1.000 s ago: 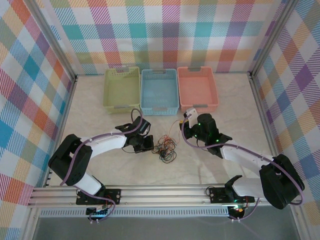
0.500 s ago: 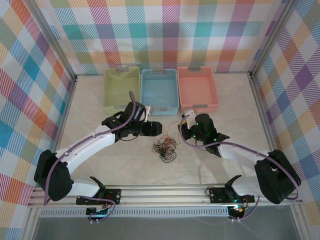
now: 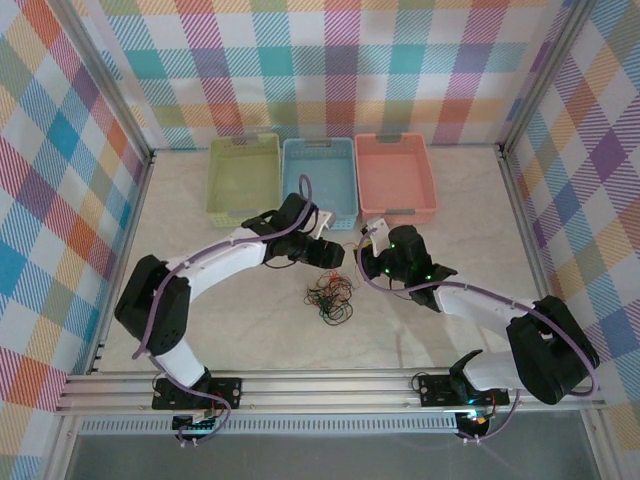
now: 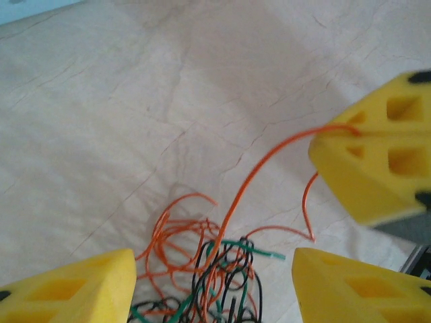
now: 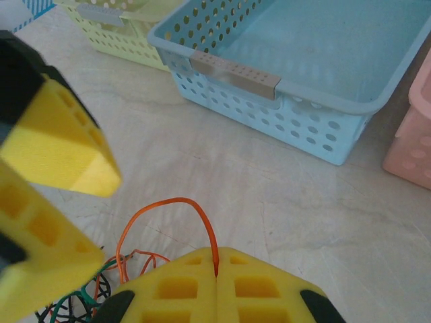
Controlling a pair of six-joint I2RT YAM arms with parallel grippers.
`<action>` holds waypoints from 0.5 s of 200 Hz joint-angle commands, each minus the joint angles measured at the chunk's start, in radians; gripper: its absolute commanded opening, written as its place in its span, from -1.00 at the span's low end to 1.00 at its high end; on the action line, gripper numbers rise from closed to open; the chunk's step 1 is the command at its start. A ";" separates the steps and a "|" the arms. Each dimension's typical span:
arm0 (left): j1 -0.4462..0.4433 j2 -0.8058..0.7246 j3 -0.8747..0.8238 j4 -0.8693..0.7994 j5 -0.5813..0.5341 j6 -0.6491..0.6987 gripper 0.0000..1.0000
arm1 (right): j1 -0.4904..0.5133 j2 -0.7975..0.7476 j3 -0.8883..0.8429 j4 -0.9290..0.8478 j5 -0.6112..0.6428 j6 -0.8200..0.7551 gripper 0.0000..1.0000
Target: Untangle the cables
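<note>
Cables point(image 3: 330, 298) lie in a small black and orange knot on the desk point(image 3: 260, 330), in front of the blue basket point(image 3: 318, 182) and on the near side of the two pincers. From above the knot is too fine to separate strand from strand. The left wrist view shows more: orange loops over black ones, with a few green strands point(image 4: 259, 250) that the top view does not resolve, and the lower part of the tangle point(image 4: 202, 269) is cut off by the frame edge.

One orange cable point(image 4: 252, 178) rises out of the knot in a long arc and ends in the seam of the right pincer point(image 4: 337, 134). In the right wrist view the same orange cable point(image 5: 178, 202) curls up and down into the line where the right pincer point(image 5: 215, 277) has its fingers pressed flat together, so it is closed and pinching that cable. From above, the right pincer point(image 3: 374, 238) sits near the pink basket point(image 3: 395, 178), but the cable in it is barely visible.

The left pincer point(image 4: 212, 262) hangs over the knot with its fingers point(image 4: 67, 286) spread wide and nothing between them but loose loops below; whether it touches them I cannot tell. The right wrist view confirms the left pincer point(image 5: 108, 221) gapes open. From above, the left pincer point(image 3: 330, 252) is just beyond the knot. The green basket point(image 5: 121, 33) is cropped at the top.
</note>
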 commanded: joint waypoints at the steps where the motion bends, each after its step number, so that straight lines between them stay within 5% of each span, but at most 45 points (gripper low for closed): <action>1: -0.014 0.046 0.039 0.020 0.027 0.021 0.21 | -0.001 0.004 0.029 0.006 -0.014 0.010 -1.00; 100: -0.014 0.213 0.181 -0.079 -0.059 -0.085 -0.30 | -0.001 -0.057 0.005 0.019 -0.012 0.016 -1.00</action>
